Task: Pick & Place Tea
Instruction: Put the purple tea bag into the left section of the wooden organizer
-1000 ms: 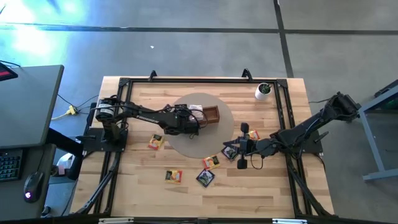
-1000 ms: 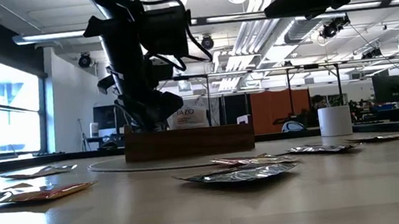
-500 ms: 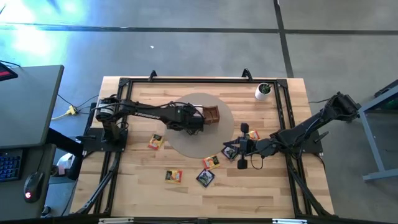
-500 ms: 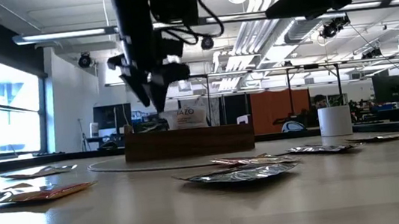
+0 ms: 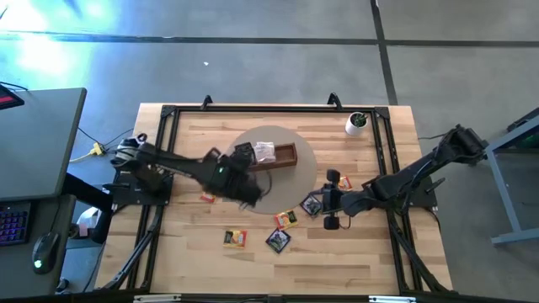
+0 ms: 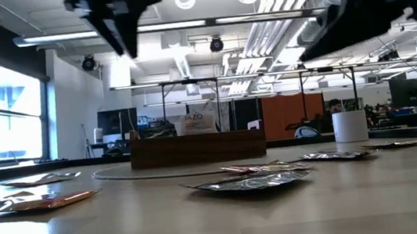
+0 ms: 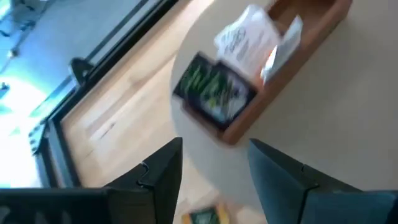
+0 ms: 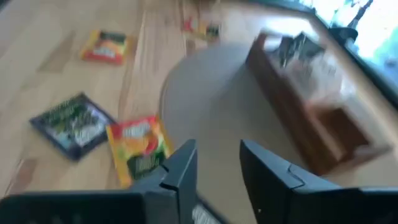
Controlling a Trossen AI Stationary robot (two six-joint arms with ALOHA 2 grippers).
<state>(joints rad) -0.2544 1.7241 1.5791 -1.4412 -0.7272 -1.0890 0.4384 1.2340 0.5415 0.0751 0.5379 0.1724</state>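
Note:
The wooden tray (image 5: 285, 155) stands on a round grey mat (image 5: 290, 181) and holds a white tea sachet (image 5: 265, 151) and a black one (image 7: 214, 93). More sachets lie flat on the table: one black (image 5: 311, 204), one orange (image 5: 286, 220), another black (image 5: 278, 240) and one yellow (image 5: 236, 238). My left gripper (image 7: 214, 177) is open and empty. It hangs high above the mat's near left part (image 5: 251, 192), clear of the tray. My right gripper (image 8: 217, 168) is open and empty. It stands over the black sachet at the mat's right rim (image 5: 320, 204).
A white cup (image 5: 357, 123) stands at the far right corner. One sachet (image 5: 206, 196) lies partly under my left arm, and another (image 5: 338, 179) lies just beyond my right gripper. A black frame (image 5: 253, 109) runs along the table's far edge and sides.
My left gripper has risen from the tray and drawn back toward the table's near left, high above the mat. The white sachet stays in the tray. My right arm shows lower in the low view.

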